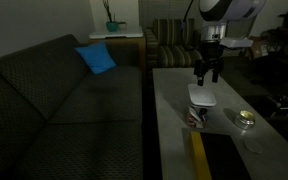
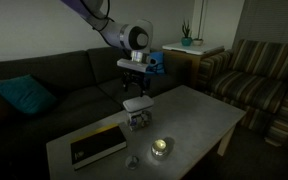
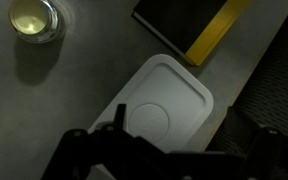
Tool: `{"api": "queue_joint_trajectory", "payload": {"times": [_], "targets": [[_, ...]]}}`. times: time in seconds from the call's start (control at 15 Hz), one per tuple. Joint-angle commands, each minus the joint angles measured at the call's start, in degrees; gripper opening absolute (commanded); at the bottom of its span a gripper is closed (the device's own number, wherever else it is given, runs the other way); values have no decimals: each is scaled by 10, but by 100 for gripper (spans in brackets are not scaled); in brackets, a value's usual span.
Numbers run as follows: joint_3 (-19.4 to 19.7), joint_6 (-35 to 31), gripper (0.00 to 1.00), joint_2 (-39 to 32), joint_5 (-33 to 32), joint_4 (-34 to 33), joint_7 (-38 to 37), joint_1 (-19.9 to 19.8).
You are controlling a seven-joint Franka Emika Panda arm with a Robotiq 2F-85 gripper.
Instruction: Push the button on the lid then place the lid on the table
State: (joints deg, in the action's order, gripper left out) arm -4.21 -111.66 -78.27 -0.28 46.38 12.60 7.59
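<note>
The white rounded-rectangular lid (image 1: 202, 97) (image 2: 137, 104) rests on a patterned container (image 1: 197, 116) (image 2: 139, 121) standing on the long grey table (image 1: 174, 120) (image 2: 199, 115). In the wrist view the lid (image 3: 174, 95) fills the centre, with a round raised button (image 3: 149, 125) on it. My gripper (image 1: 209, 74) (image 2: 136, 88) (image 3: 179, 145) hangs straight above the lid, open and holding nothing. Its fingertips do not touch the lid.
A small round glass jar (image 1: 246, 119) (image 2: 161, 148) (image 3: 34, 18) sits on the table near the container. A thick black book with a yellow spine lies at one table end. A dark sofa (image 1: 54, 100) with a blue cushion (image 1: 96, 58) runs alongside.
</note>
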Motion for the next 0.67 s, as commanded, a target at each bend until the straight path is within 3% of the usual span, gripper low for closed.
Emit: {"api": "queue_joint_trajectory", "payload": {"times": [0.0,0.07,0.27,0.33,0.6], "targets": [[-2,14,75,-53,-10,-78,21,-1],[-3,16,74,-62,-9,-92,21,-1],[-3,21,52,-85,-7,-131,19,0],[-1,-3,45,-56,-4,-83,18,-2],[1,-15,18,-60,-2,-87,8,-3]]}}
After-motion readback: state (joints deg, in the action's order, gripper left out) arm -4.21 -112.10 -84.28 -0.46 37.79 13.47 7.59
